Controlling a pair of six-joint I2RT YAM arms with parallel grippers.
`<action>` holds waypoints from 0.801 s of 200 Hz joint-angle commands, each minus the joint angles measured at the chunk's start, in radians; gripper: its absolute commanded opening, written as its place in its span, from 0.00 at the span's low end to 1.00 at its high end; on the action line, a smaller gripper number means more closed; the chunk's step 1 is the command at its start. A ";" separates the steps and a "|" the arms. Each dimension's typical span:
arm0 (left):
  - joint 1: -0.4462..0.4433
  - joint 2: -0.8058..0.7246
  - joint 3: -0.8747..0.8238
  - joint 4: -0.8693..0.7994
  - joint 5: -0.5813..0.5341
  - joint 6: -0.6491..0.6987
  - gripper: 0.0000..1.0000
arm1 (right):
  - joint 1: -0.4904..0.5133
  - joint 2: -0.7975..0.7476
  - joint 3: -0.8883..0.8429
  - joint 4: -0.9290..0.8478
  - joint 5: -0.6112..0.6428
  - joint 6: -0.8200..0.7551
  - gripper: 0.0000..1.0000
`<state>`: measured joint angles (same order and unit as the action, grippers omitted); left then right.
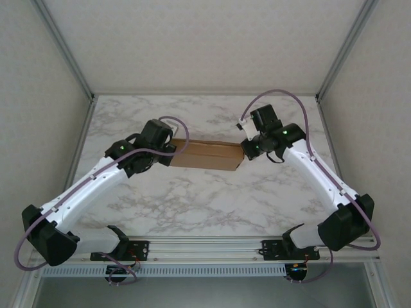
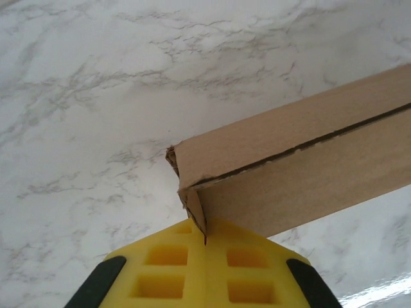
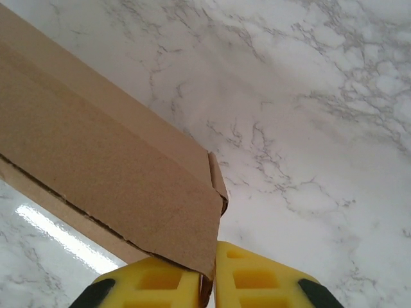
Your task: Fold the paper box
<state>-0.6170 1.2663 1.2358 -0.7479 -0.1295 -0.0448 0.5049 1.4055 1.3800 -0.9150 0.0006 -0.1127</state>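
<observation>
The paper box is a long flat brown cardboard box, held between the two arms over the middle of the marble table. My left gripper is shut on the left end of the paper box, its yellow pads pinching a thin end flap. At the other end my right gripper is closing on the corner of the paper box, the cardboard edge wedged between its yellow pads. A seam runs along the box's side in both wrist views.
The white marble table lies under the box. Grey walls and aluminium frame posts close in the sides and back. A metal rail carries both arm bases at the near edge.
</observation>
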 commanded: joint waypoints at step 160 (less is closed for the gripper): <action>0.200 0.021 -0.118 0.132 0.453 -0.288 0.03 | -0.025 0.160 0.151 -0.130 -0.044 0.438 0.00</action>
<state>-0.4271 1.3056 1.1229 -0.6205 0.2691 -0.3302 0.4839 1.5497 1.5280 -1.0622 -0.0261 0.2935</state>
